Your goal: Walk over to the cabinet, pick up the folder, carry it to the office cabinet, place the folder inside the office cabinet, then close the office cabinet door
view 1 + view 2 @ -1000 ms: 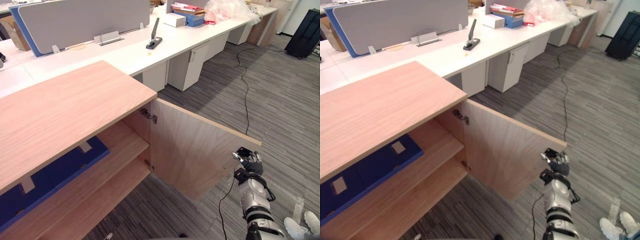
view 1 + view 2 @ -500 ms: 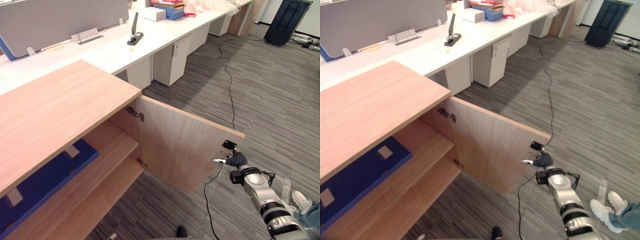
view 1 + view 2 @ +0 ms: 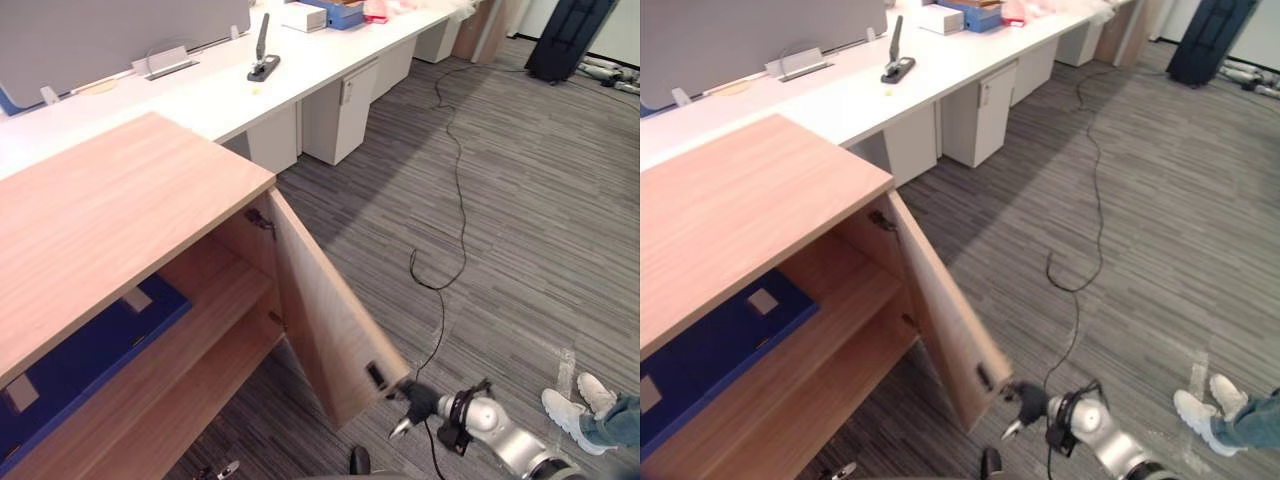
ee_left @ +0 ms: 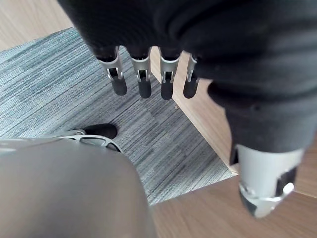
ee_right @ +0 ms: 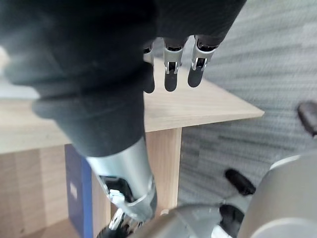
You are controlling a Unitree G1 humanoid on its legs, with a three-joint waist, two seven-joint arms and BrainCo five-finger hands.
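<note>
The wooden cabinet (image 3: 120, 200) stands on the grey carpet floor (image 3: 520, 250). Its door (image 3: 325, 320) is partly open, set at an angle to the front opening on 2 metal hinges (image 3: 258, 220). The blue folder (image 3: 90, 350) lies flat on the upper shelf (image 3: 225, 290), 1 of 2 levels inside the cabinet, with 2 pale labels on its top face; it is in neither robot hand. The right robot hand (image 3: 418, 402) is low, at the free edge of the door near its top corner, just beside a small dark latch (image 3: 375, 376) on that edge. Its fingers (image 5: 170, 77) are straight, close together and directed at the door panel, with the thumb apart, and they grasp nothing. Whether the fingertips touch the wood cannot be told. The left robot hand (image 4: 168, 49) hangs over the carpet beside a wooden edge of the cabinet, with fingers straight and relaxed, thumb apart, and nothing held. Behind the cabinet runs a long white table (image 3: 200, 95) carrying a grey partition screen (image 3: 110, 35), a black lever tool (image 3: 262, 50) and a white box (image 3: 303, 15). A white drawer unit (image 3: 335, 110) stands under the table. A person's white shoes (image 3: 578, 398) rest on the carpet at the robot's right, well apart from the door.
</note>
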